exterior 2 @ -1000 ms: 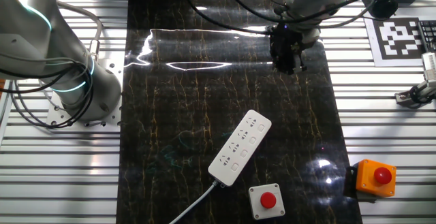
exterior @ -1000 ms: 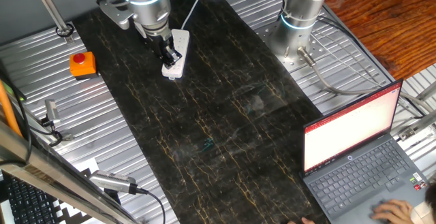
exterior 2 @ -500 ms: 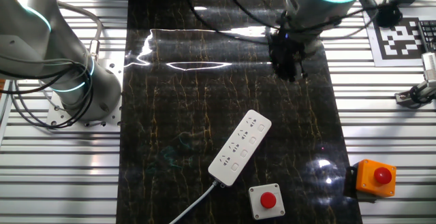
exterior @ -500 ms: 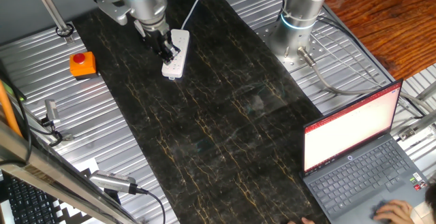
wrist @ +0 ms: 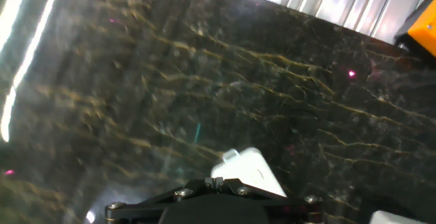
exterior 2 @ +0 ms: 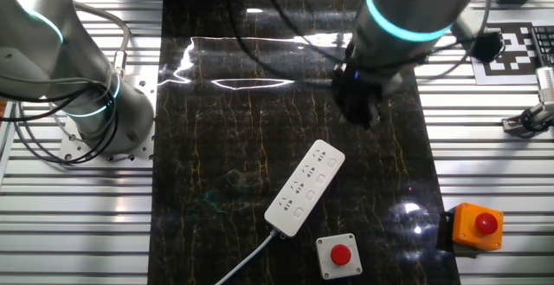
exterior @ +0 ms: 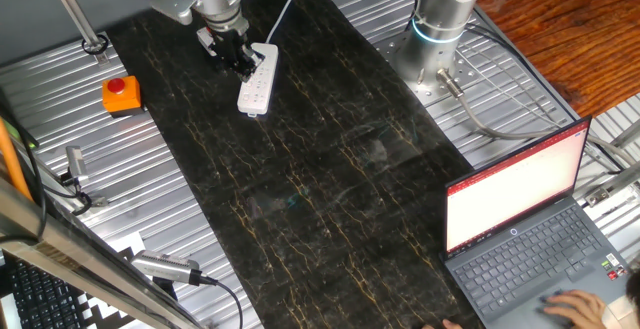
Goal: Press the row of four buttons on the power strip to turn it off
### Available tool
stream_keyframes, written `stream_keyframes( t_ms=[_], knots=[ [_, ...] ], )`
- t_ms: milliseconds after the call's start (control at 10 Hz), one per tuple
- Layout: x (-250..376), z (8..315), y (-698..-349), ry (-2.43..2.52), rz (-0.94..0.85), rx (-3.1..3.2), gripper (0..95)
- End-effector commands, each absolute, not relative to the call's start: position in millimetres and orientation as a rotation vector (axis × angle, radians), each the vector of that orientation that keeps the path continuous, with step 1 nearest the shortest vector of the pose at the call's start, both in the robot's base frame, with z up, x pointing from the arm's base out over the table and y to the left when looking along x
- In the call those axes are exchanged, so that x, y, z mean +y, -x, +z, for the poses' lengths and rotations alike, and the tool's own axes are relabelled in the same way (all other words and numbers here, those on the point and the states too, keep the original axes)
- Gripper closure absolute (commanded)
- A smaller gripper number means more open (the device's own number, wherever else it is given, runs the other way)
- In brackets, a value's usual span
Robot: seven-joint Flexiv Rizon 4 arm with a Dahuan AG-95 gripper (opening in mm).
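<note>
The white power strip (exterior 2: 299,194) lies slanted on the dark marbled mat, its thin cable trailing off the lower end. The row of four buttons (exterior 2: 315,185) runs along its right side. My gripper (exterior 2: 362,116) hangs above the mat, just beyond the strip's upper end and not touching it. In one fixed view the gripper (exterior: 244,65) overlaps the far end of the power strip (exterior: 257,84). In the hand view the fingertips (wrist: 211,181) meet with no gap and nothing between them. A rounded end of the power strip (wrist: 246,171) shows just ahead of them.
A small white box with a red button (exterior 2: 336,255) sits right below the strip. An orange box with a red button (exterior 2: 474,224) stands off the mat. A second arm's base (exterior 2: 95,112) is at the left. An open laptop (exterior: 525,219) sits at the table's corner.
The arm has carried the gripper across the mat toward the strip's upper end, and it looms larger in the other fixed view. The strip has not moved.
</note>
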State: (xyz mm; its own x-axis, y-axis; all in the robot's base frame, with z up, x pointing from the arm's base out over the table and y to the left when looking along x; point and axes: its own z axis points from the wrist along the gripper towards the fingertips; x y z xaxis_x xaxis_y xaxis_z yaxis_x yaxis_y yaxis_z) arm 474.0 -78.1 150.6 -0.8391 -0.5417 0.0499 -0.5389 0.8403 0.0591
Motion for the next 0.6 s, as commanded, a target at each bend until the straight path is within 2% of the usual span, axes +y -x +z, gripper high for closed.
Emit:
stream_keyframes(
  t_ms=[100,600],
  knots=[
    [-94.2,140.0,-467.6,-0.969,-0.079,-2.927,95.0],
    [-103.7,142.8,-473.4,-1.011,-0.077,-2.903,95.0]
  ],
)
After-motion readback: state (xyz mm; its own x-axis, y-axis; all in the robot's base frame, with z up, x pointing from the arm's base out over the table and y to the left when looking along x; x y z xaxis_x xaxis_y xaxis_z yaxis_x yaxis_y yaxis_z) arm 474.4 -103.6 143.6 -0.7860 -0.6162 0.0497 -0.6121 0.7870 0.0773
